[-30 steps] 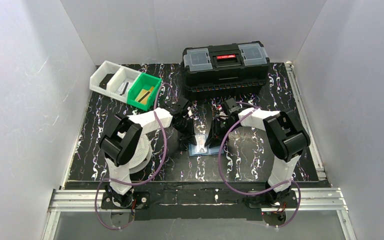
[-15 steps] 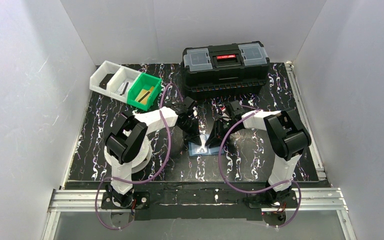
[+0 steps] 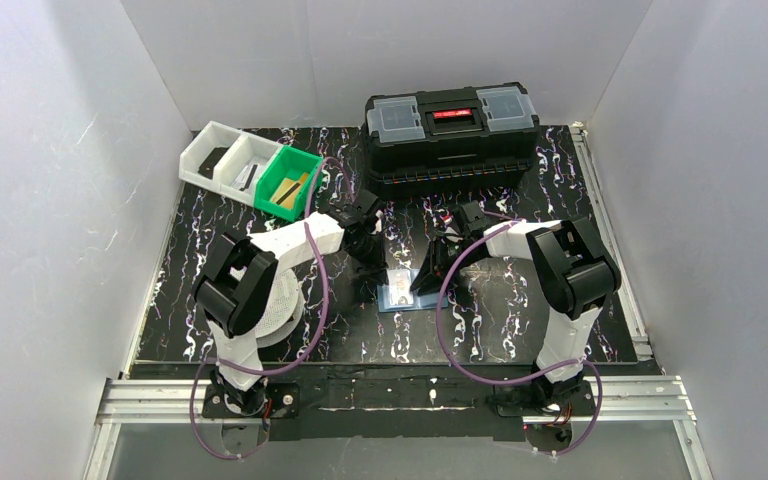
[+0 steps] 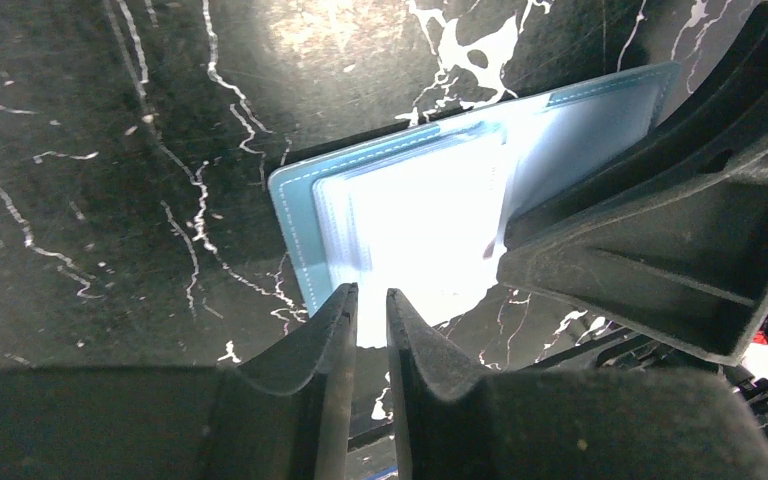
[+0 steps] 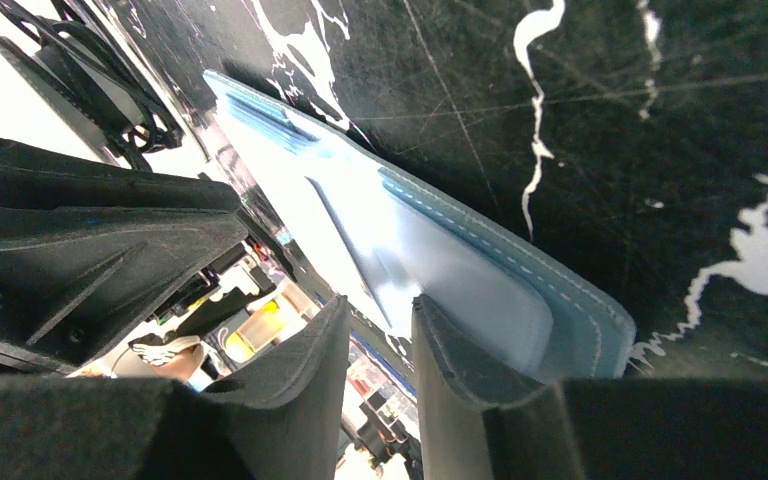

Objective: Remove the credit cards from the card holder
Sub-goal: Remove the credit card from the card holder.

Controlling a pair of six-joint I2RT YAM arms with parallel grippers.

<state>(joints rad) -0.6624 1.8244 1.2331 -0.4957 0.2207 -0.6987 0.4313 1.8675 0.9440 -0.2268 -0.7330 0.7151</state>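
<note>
Card holder [image 3: 400, 291] open on the table [image 3: 210, 250] between the arms: we should steady its edge with the right gripper [image 5: 380, 308] (jaws apart, grasp untellable) and nip one glare-hidden card's lip squarely with the barely parted, empty left gripper [image 4: 368, 305].

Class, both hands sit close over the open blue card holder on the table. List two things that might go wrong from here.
1. The left hand has its fingers barely apart at the card holder's edge, so it may pinch or drag the whole holder.
2. The right hand crowds the same small holder, so the two hands may collide.
</note>
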